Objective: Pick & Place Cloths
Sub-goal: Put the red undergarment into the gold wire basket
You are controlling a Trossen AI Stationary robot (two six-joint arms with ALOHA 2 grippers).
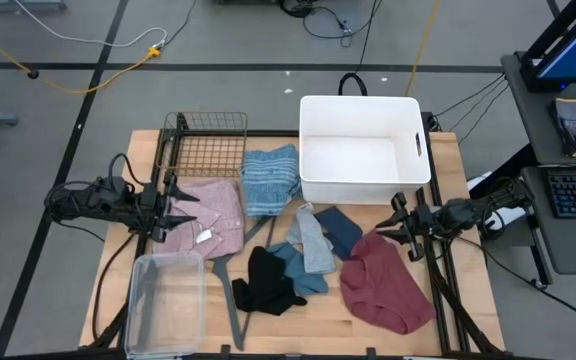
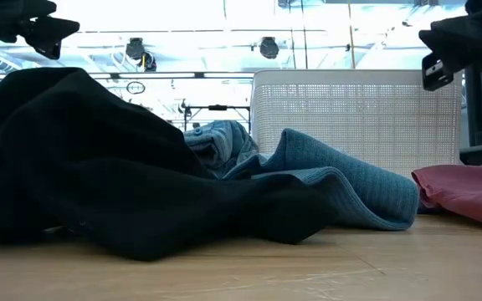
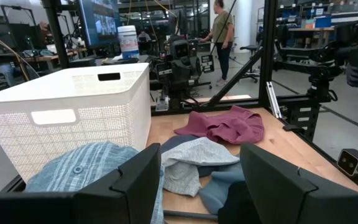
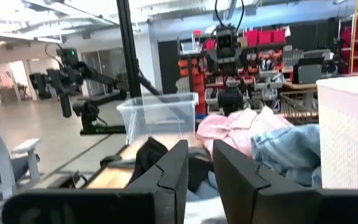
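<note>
While both arms are being held raised at opposite edges of the desk [image 1: 368, 325], the high view is showing the left end effector [image 1: 180, 206] poised with its fingers spread and empty over the pink checked shirt [image 1: 213, 218], and the right end effector [image 1: 396, 228] poised at the edge of the maroon cloth [image 1: 386, 282], its fingers narrowly parted and nothing being gripped. A blue striped towel [image 1: 270, 180] is being seen lying against the white bin [image 1: 363, 148], beside a wire basket [image 1: 208, 145]; pale grey-blue [image 1: 313, 240], navy [image 1: 341, 230], teal [image 1: 298, 270] and black [image 1: 266, 285] pieces are lying bunched between the shirt and the maroon cloth, with a clear tub [image 1: 166, 300] and a grey hanger [image 1: 228, 290] near the front. From the low view, the black piece [image 2: 99, 176] is being shown heaped in the foreground, overlapping the teal piece [image 2: 350, 188], with the maroon cloth [image 2: 467, 192] flat beside it and the white bin [image 2: 354, 113] behind. Through the left wrist view, wide-spread fingers [image 3: 138, 183] are framing the striped towel [image 3: 86, 165], the grey-blue piece [image 3: 194, 155] and the maroon cloth [image 3: 222, 124]; a person [image 3: 221, 31] is standing in the room beyond. Through the right wrist view, close-set fingers [image 4: 173, 171] are being pointed toward the black piece [image 4: 148, 155], the pink shirt [image 4: 235, 127] and the clear tub [image 4: 157, 115].
</note>
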